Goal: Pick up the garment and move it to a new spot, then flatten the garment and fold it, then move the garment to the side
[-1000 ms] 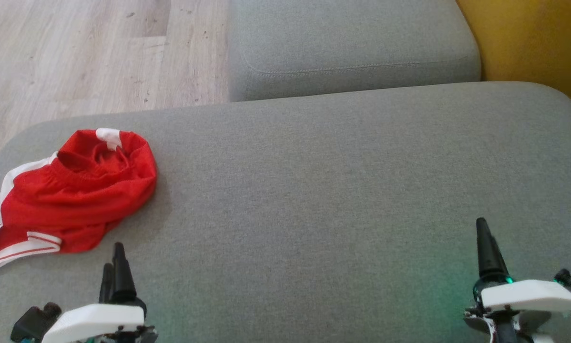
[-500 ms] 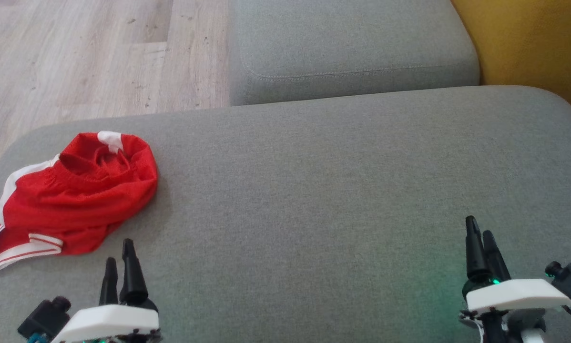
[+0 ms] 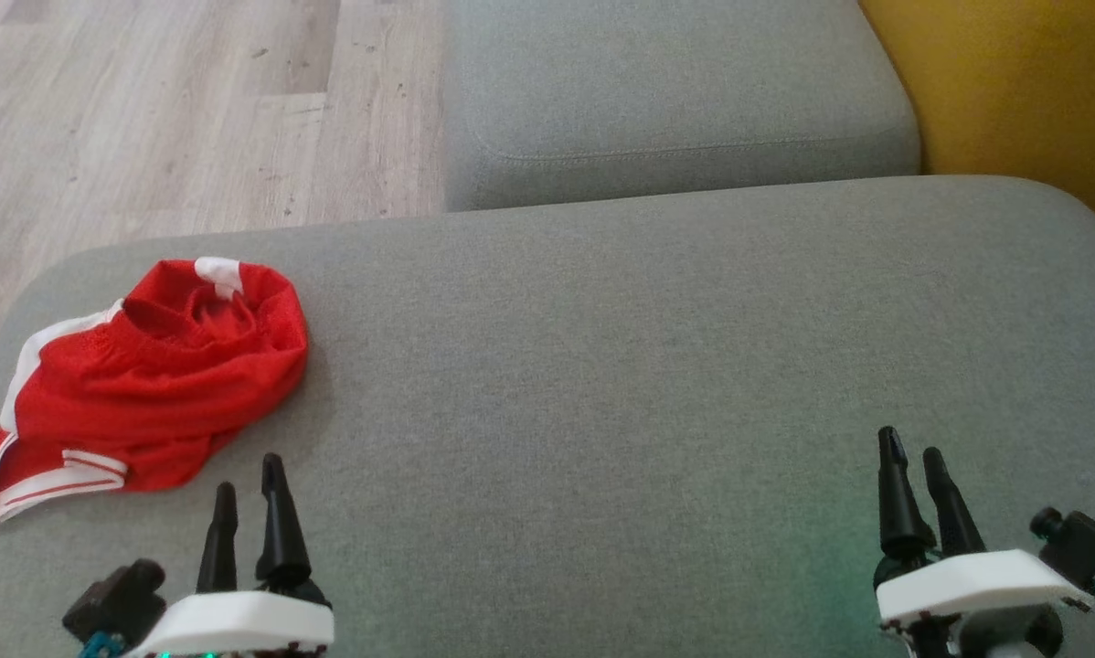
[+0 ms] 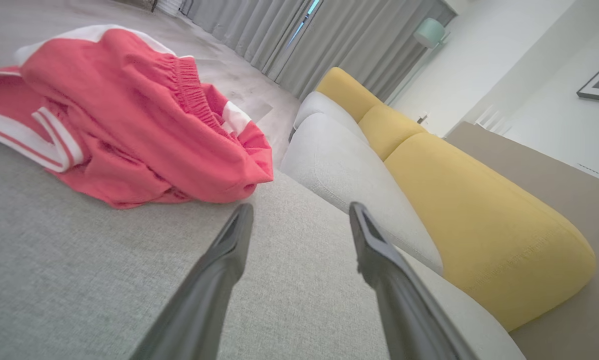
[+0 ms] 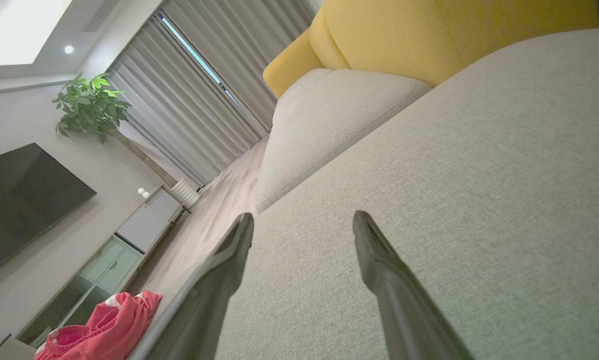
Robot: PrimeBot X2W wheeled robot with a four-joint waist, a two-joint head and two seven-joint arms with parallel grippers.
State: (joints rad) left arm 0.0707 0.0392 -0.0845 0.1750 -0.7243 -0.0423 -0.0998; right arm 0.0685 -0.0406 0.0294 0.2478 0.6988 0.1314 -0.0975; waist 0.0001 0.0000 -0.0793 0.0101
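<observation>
The garment (image 3: 150, 384) is a pair of red shorts with white trim, crumpled in a heap near the left end of the grey sofa cushion (image 3: 657, 366). In the left wrist view the garment (image 4: 129, 125) lies just beyond and left of the fingertips. My left gripper (image 3: 250, 473) stands open a short way in front of the heap's near edge, holding nothing. Far off at the lower right, my right gripper (image 3: 911, 446) is open over bare cushion. The right wrist view shows the garment (image 5: 104, 330) small at its lower left.
A second grey cushion (image 3: 675, 91) lies beyond the near one, with a yellow backrest (image 3: 1023, 82) at the upper right. Wooden floor (image 3: 164, 110) lies past the cushion's left and far edges. A TV (image 5: 19, 200), a plant and grey curtains stand across the room.
The head camera has tilted, so the whole picture has slid down a little. Both grippers have turned, so the two fingers of each now show apart. The garment has not moved.
</observation>
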